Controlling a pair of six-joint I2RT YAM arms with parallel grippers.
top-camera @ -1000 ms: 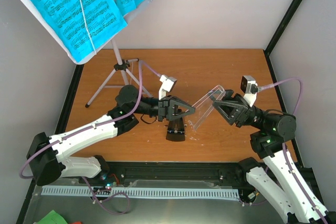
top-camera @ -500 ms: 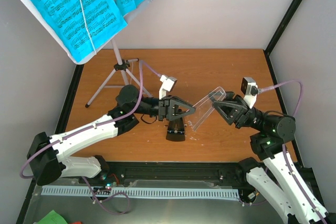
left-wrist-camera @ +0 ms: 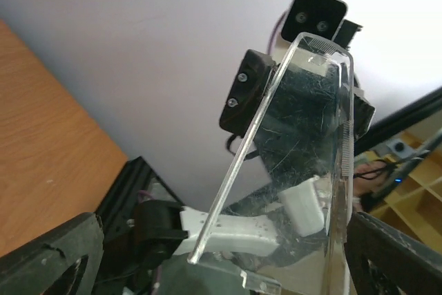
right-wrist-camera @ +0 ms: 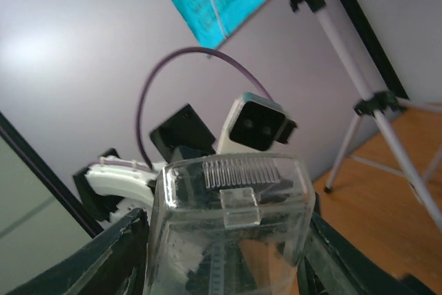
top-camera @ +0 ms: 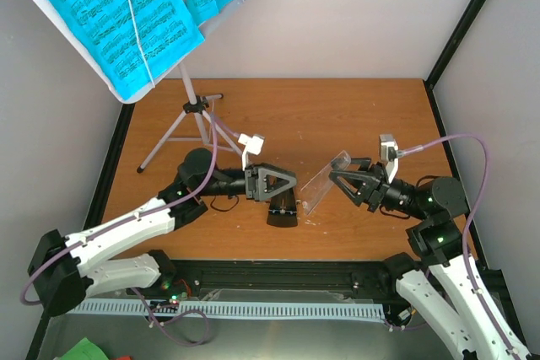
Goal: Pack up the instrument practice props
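The brown wooden surface (top-camera: 354, 115) fills the middle of the overhead view. At its upper left stands the white tripod music stand (top-camera: 186, 90), legs spread on the wood and its desk tilted out past the upper left corner of the frame. Cyan sheet-music pages (top-camera: 110, 14) cover the desk and are held down by thin retaining wires.

The left gripper (top-camera: 289, 183) reaches in from the lower left to the centre of the surface. Its jaws stand wide apart and hold nothing; in the left wrist view the two fingers sit at the bottom corners with open space between them.

The right gripper (top-camera: 342, 187) comes in from the right, facing the left one. Its jaws are closed partway onto the clear plastic cover (top-camera: 321, 181), one finger pressed against each side wall, as the right wrist view shows. The cover is tilted, its upper end in the grip and its lower end slanting down to the left, between the two grippers. Whether that lower edge touches the wood cannot be told.

The small black pyramid metronome (top-camera: 283, 208) stands on the surface at centre, just under the left gripper and just left of the cover's lower end.
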